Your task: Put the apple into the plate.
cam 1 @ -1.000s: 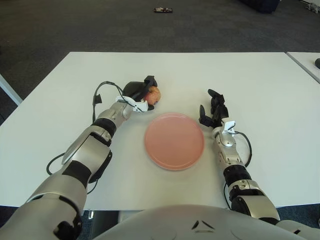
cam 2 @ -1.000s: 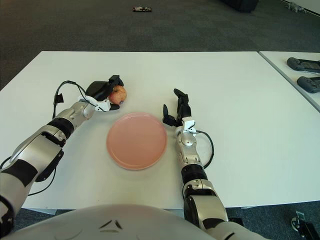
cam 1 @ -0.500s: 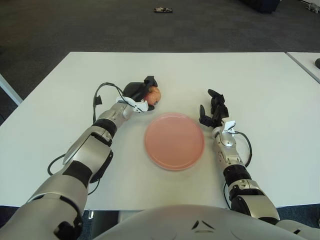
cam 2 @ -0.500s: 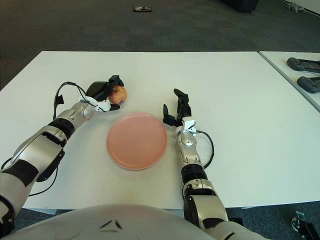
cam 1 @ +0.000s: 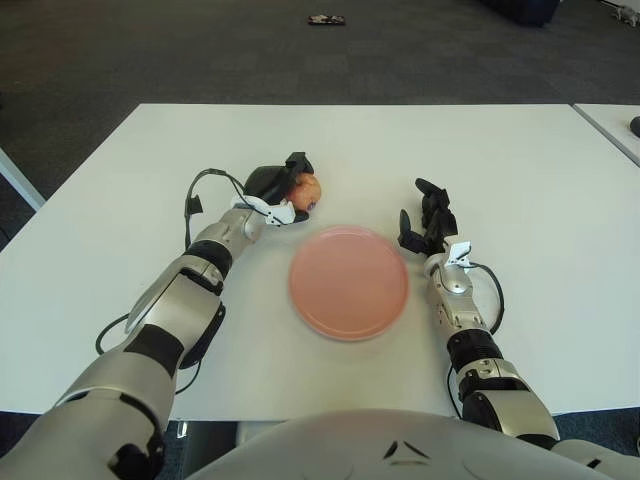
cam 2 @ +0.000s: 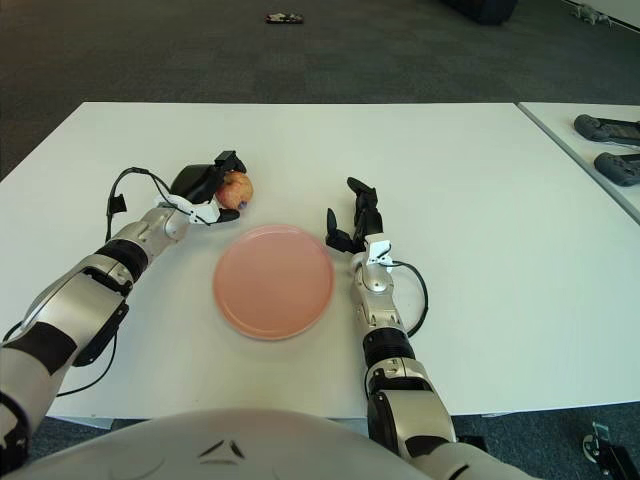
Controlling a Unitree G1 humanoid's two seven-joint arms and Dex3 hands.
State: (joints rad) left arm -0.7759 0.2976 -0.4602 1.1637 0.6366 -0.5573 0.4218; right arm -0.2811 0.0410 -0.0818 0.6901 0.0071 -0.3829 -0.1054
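- The left hand [cam 1: 278,190] is reaching out over the white table [cam 1: 520,150] with its fingers wrapping around the apple [cam 1: 306,188], so it's gripping it. The apple is poking out of the hand's right side, and I can't tell whether it's resting on the table or just clear of it.
- The pink plate [cam 1: 349,281] is sitting nearer the robot and to the right of that hand, close by but not touching the apple. That's the relation the next move is hanging on: I'd say the hand needs to be carrying the apple back toward the body and rightward to get over the plate (a short diagonal, nothing in between).
- The apple is pretty round, so there's no long axis worth worrying about for the drop.
- The right hand [cam 1: 428,222] is parking just beside the plate's right edge, fingers loosely spread and pointing forward, holding nothing. It's nearer the plate, but the left one's got the fruit.
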